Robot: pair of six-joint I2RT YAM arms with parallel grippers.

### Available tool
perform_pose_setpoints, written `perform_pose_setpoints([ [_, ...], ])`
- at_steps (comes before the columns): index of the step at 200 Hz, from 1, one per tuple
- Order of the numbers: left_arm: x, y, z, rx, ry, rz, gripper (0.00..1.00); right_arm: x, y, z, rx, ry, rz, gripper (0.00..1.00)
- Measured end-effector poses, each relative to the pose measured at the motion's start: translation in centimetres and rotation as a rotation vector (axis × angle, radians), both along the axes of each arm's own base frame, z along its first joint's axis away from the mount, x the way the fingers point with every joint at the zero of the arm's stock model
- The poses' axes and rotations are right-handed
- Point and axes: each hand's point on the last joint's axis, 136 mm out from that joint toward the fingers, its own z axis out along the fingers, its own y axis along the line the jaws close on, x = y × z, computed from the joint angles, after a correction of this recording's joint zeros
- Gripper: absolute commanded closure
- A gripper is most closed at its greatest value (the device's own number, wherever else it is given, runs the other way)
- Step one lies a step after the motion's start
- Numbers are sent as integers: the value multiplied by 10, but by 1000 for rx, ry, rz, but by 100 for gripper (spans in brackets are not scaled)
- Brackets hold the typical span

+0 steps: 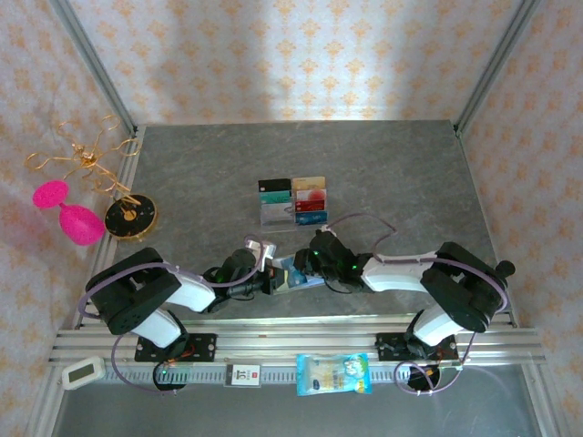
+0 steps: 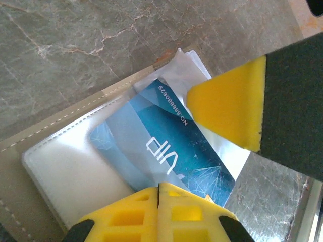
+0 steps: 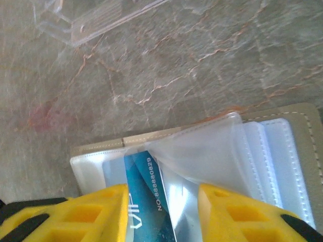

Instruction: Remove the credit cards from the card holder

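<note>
Our right end effector [image 3: 162,201] stands apart astride the blue card [image 3: 146,194], which pokes from a clear pocket of the holder [image 3: 292,112] on the tabletop [image 3: 202,60]. Our left end effector [image 2: 159,194] is closed at the holder's edge. We judge the card stiff, light and slick, so we would pinch its free end across the faces.

Bright, soft light; glare whitens the card holder [image 3: 222,151], wrist views slightly blurred
</note>
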Motion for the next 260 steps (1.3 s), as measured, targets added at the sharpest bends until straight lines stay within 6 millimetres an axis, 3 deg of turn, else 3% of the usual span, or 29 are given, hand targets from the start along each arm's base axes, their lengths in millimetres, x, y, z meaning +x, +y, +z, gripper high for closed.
perform_pose_setpoints([
  [44,0,-2,0,-13,0,-14,100,-3,24,0,48,5,124,63],
  [64,0,-2,0,-17,3,-13,100,-6,29,1,61,4,156,63],
  [85,0,-2,2,-22,5,-11,93,-8,33,0,64,5,175,63],
  [106,-2,0,2,-17,10,-11,95,-9,36,0,65,6,180,63],
  [113,-2,1,2,-12,13,-10,100,-9,35,0,59,4,175,63],
  [155,-2,3,0,1,18,-5,100,-5,27,0,17,-8,109,60],
  [195,-2,1,-1,-13,0,-13,100,1,4,1,28,8,-14,62],
  [213,-2,0,0,-20,-5,-19,100,0,1,0,23,11,-21,67],
  [260,-6,-2,0,-6,-33,-66,100,-3,0,-1,-5,-2,26,66],
])
